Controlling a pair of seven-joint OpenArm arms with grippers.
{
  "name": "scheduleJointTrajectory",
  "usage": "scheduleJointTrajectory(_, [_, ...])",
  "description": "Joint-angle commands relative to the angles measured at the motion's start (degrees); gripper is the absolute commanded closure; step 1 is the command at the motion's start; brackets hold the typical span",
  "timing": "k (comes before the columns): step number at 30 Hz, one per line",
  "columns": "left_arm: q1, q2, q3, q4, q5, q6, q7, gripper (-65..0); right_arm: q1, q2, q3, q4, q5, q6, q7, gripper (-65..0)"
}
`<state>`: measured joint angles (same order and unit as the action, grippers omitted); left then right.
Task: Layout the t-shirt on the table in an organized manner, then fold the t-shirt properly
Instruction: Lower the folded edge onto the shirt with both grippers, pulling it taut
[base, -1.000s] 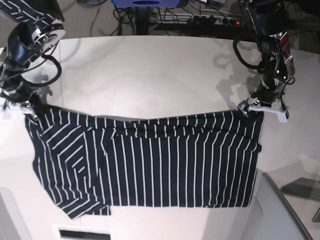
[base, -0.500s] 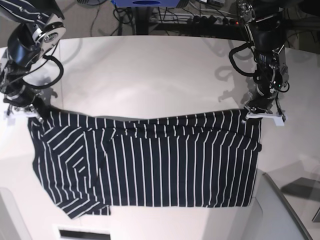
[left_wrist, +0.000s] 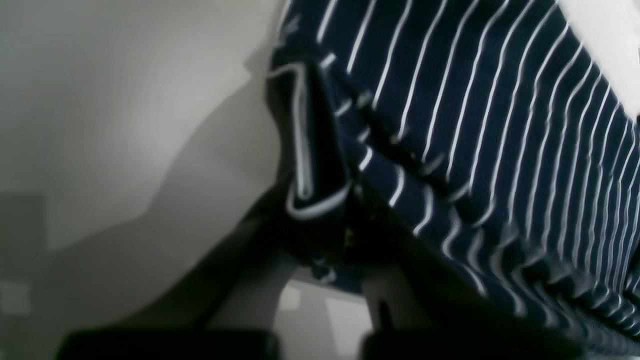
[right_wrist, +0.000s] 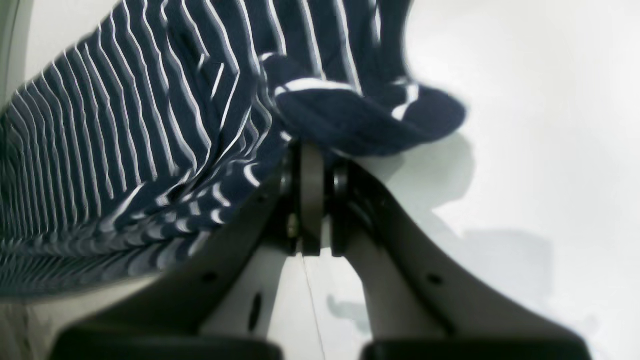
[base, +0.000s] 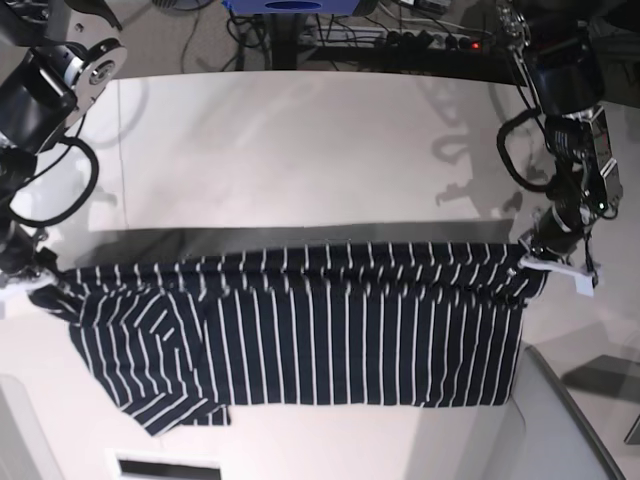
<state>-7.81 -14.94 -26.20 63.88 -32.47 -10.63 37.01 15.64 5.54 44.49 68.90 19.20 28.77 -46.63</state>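
t-shirt (base: 300, 330) spread on table (base: 300, 150), 6 o'clock half, top edge taut | left gripper (base: 548, 268) at 3 o'clock, clamped on shirt corner | right gripper (base: 30, 280) at 9 o'clock, pinching opposite corner

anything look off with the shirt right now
Yes: the shirt isn't flat. Its sleeve end near the right gripper is folded over, stripes running diagonal, with a flap poking past the bottom hem. The left gripper pinches the other top corner.
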Motion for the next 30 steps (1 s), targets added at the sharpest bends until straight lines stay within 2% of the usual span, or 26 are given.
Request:
scheduleJointTrajectory(1, [-1.55,-1.81,-0.22,1.22,-0.19,0.04,-0.66,0.0,1.81,1.18,-0.67,1.82,0.97,-0.42,1.84,-0.2])
scheduleJointTrajectory(7, [-5.68,-3.65,-0.31,1.31,-0.19,0.22,1.89,0.0,4.45,2.59,-2.25,2.44,0.89,-5.43,1.31,-0.2])
scheduleJointTrajectory(10, [-5.94,-3.74,-0.31,1.31,-0.37,2.33,2.24,0.0,4.98,2.77,-2.25,2.70,0.89,-7.81,-0.88,-0.2])
scheduleJointTrajectory(13, [-5.68,-3.65,-0.31,1.31,-0.45,2.41,2.24,0.0,4.80,2.77,-2.25,2.88,0.89,-8.25,-1.68,-0.2])
scheduleJointTrajectory(19, [-1.37,-3.39,-0.31,4.12,-0.45,2.41,2.24,0.0,3.13,2.68,-1.72,2.96,0.80,-8.25,-7.83,-0.2])
scheduleJointTrajectory(27, [8.56,-0.23,-0.22,11.24,-0.28,2.50,2.06,0.0,-3.55,2.33,-1.63,2.88,1.06,-8.25,-7.48,-0.2])
scheduleJointTrajectory(30, [10.76,-0.14,-0.22,11.33,-0.19,2.50,1.97,0.0,-5.48,2.33,-1.63,2.96,1.06,-8.25,-7.39,-0.3])
